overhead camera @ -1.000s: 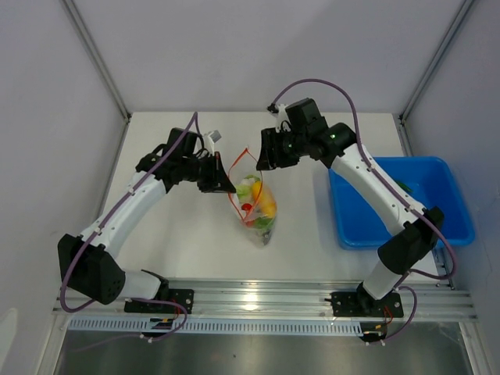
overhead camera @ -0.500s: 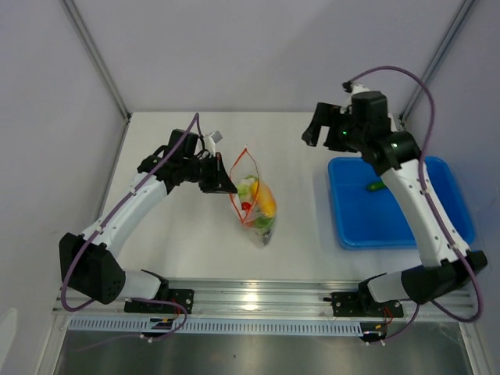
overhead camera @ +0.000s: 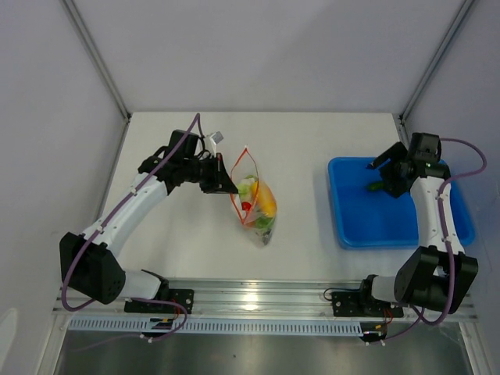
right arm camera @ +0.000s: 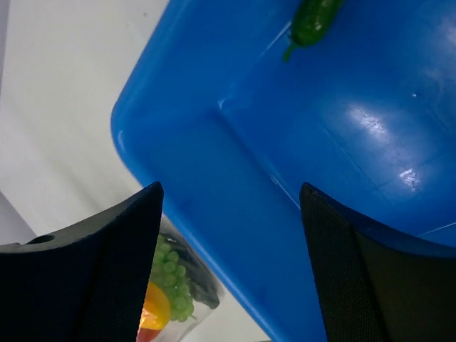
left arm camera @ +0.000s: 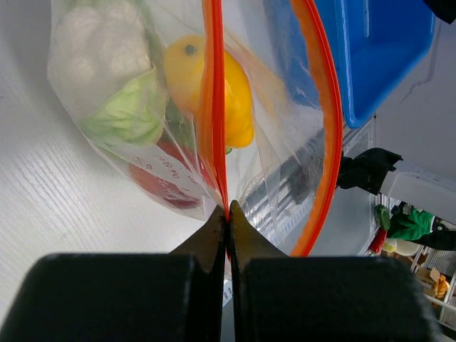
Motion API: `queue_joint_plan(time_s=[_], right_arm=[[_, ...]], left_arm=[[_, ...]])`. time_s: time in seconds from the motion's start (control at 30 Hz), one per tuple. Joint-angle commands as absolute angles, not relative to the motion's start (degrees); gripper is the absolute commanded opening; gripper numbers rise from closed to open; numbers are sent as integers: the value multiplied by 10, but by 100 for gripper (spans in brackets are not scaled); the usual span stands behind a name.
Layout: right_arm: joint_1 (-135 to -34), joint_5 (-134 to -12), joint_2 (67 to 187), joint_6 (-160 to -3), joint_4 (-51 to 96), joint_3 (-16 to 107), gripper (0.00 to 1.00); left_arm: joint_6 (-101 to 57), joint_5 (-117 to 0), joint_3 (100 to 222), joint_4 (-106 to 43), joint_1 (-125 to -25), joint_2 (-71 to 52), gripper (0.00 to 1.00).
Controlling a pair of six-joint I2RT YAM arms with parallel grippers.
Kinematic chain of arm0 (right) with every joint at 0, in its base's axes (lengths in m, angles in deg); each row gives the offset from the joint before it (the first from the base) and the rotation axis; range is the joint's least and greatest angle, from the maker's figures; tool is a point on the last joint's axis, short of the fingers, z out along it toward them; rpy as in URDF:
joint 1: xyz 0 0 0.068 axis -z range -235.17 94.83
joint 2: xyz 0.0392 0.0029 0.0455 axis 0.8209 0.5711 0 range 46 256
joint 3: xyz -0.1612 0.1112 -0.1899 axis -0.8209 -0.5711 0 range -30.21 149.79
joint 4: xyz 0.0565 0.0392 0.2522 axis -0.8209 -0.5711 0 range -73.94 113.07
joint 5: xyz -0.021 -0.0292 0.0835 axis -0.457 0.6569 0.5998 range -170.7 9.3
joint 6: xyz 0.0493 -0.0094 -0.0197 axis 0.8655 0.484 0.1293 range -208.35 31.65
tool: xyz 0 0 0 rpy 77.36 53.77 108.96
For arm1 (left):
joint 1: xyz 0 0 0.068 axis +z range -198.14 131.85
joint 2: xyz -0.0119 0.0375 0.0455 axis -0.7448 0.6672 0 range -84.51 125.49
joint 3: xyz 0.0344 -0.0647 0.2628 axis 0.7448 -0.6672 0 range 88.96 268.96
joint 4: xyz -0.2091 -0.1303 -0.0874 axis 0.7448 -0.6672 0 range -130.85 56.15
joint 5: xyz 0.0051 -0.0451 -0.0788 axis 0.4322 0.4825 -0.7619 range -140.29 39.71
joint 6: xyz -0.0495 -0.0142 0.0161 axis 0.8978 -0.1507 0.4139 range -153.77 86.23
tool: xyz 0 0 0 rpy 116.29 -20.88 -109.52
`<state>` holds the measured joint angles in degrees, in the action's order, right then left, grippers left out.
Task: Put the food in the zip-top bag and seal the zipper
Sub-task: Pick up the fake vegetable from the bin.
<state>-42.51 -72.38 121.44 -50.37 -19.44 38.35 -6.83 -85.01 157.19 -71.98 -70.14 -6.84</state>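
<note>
Most of the food [overhead camera: 260,205] is inside the bag [overhead camera: 264,226], which lies between the arms with its mouth gaping. My left gripper [left arm camera: 228,214] is pinched tight on one side of the zipper [left arm camera: 212,107]. My right gripper [right arm camera: 229,192] hangs spread and empty over the tray [overhead camera: 367,226], where one green piece [right arm camera: 313,18] lies, so I judge that piece and the sealing remain.

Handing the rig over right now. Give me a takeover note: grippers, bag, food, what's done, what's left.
Left gripper: shut on the zipper, holding the mouth of the zip-top bag open.
Right gripper: open, empty, over the blue tray.
Done: several pieces of food are in the bag.
Left: one green piece lies in the tray. Bag it, then seal the zipper.
</note>
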Motion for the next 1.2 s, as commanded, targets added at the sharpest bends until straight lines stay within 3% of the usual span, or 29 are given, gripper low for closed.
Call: queue_joint_plan(time_s=[0.0,0.23,0.57,1.17], right_arm=[[-413,-768,1201,-480,-141,361,78],[-387,-803,1233,-452,-52,295,68],[-387,-894,1287,-409,53,225,68],[-393,-903,1433,-421,114,283,68]], left_arm=[[-81,-864,1570,-706,-704,-81,1],[-85,-864,1566,-707,-702,-80,1],[-89,-867,1567,-704,-697,-75,1],[-91,-848,1555,-722,-693,-86,1]])
